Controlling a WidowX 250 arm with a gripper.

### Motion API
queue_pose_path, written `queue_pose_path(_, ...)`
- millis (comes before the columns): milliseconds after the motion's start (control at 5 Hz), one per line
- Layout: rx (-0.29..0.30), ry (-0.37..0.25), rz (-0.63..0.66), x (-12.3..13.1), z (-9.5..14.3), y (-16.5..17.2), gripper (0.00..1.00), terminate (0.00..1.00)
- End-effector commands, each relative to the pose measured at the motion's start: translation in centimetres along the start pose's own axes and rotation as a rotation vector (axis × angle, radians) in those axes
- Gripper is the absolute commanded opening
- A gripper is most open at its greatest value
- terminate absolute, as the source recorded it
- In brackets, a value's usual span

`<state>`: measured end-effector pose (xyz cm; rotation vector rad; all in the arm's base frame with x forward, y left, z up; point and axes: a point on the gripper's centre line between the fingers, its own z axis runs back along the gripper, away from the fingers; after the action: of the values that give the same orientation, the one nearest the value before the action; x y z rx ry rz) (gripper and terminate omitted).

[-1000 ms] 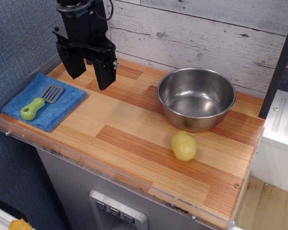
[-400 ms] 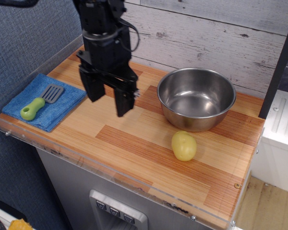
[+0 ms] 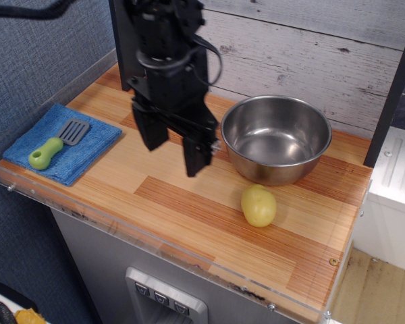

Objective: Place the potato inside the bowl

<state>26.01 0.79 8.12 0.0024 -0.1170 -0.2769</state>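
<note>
The pale yellow-green potato (image 3: 258,206) lies on the wooden counter, just in front of the shiny steel bowl (image 3: 276,138), which is empty. My black gripper (image 3: 174,153) hangs open and empty above the counter, to the left of the bowl and up-left of the potato. Its two fingers point down with a wide gap between them.
A blue cloth (image 3: 62,142) at the left end carries a grey spatula with a lime-green handle (image 3: 53,147). A clear plastic lip (image 3: 155,246) runs along the counter's front and left edges. A plank wall stands behind.
My gripper has moved to the right and toward the front, from over the counter's back left to beside the bowl. It stays open. The potato and bowl have not moved.
</note>
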Motion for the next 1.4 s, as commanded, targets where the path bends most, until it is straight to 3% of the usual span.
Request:
queue_pose_path(0, 0.005, -0.024, -0.128, 1.6, -0.2, -4.0, 1.0, 0.0)
queue_pose_path(200, -0.018, -0.019, -0.128, 3.0, -1.3, -5.5, 1.0, 0.0)
queue_pose_path(800, -0.135, -0.037, 0.145, 5.2, -3.9, -6.4, 1.0, 0.0)
queue_pose_path(1200, -0.07, -0.004, 0.151, 4.3, -5.3, -6.8, 1.0, 0.0)
